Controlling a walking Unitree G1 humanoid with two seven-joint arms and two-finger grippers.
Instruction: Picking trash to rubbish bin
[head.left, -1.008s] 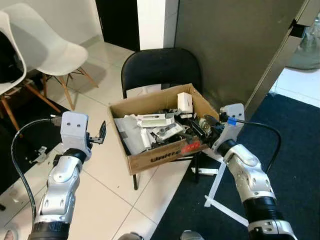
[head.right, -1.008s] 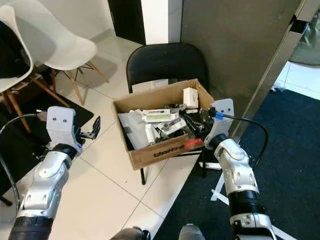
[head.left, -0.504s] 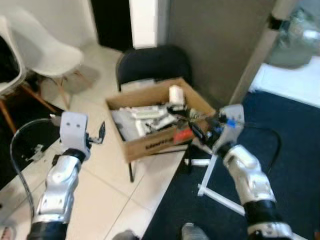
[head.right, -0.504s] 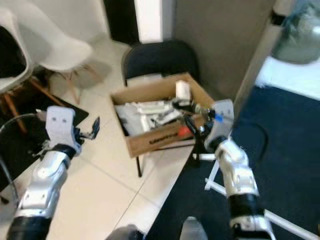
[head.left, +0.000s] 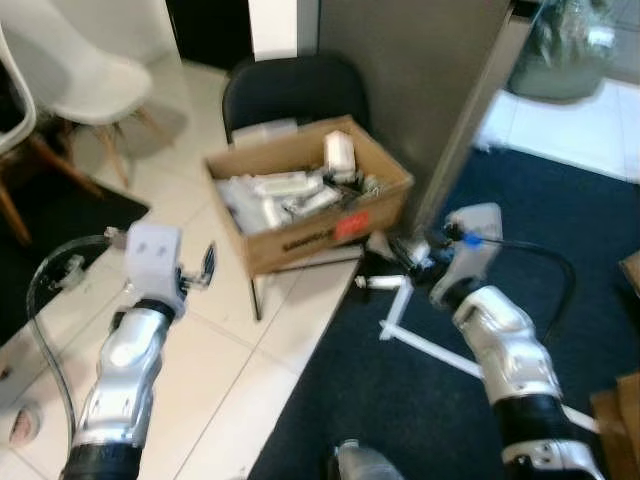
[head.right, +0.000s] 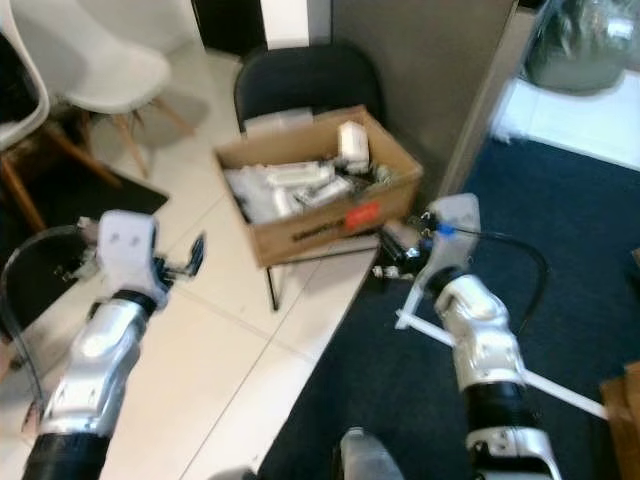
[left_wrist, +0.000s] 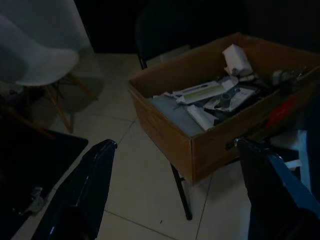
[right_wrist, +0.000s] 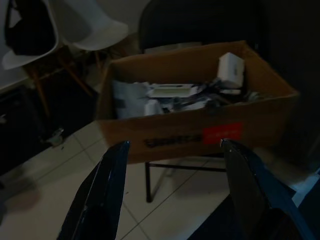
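Note:
An open cardboard box full of white and grey trash stands on a black chair. My left gripper is held over the tiled floor to the box's left, open and empty. In the left wrist view the fingers frame the box from a distance. My right gripper hangs open and empty to the right of the box, over the carpet's edge. A small grey piece and white strips lie on the floor below it.
White chairs stand at the back left beside a black mat. A grey panel rises behind the box. Dark blue carpet covers the floor on the right, and a brown box edge shows at far right.
The camera has swung and pulled back, with blur. My right gripper, at the box's right rim a second ago, is now apart from it over the floor.

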